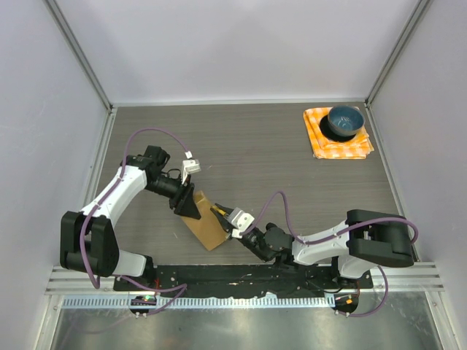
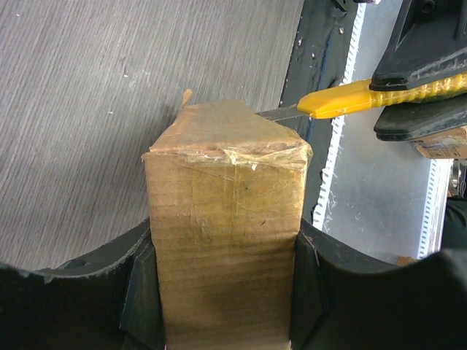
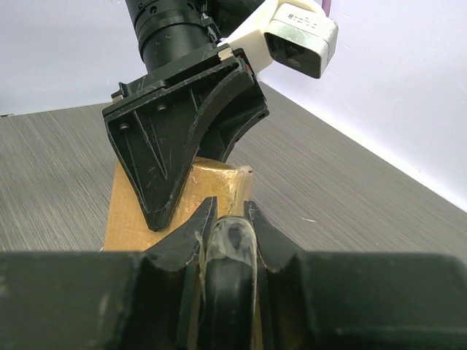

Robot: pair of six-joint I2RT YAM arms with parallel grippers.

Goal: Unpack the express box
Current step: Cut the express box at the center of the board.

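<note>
Under both jaws: one table [image 1: 277, 168], flat, grey, wood-grained.
Arms: I count two, white and black, their grippers meeting near the front edge.
Between my left jaws: one express box [image 2: 226, 219], plain brown cardboard, rectangular, with glossy clear tape [image 2: 241, 154] wrinkled over its far end.
Left gripper [image 1: 191, 205]: half spread and clamped on the box's two long sides, one black finger [image 2: 135, 292] on each side.
Box axis: the long axis runs straight out from the left jaws, and the right jaws are off to one side of the taped free end. I cannot tell whether its lower end rests on the table.
Well apart from both jaws, far right corner: one orange checked cloth [image 1: 357, 146], square, lying flat.
On the cloth: one round blue bowl [image 1: 330, 122].
Right gripper [image 1: 225, 216]: nearly closed, pinching the knife handle.
Between the right jaws: one utility knife [image 2: 365, 93], yellow and black ribbed handle. Its thin metal blade [image 2: 281, 111] is at the box's far taped edge, but I cannot tell whether it touches.
</note>
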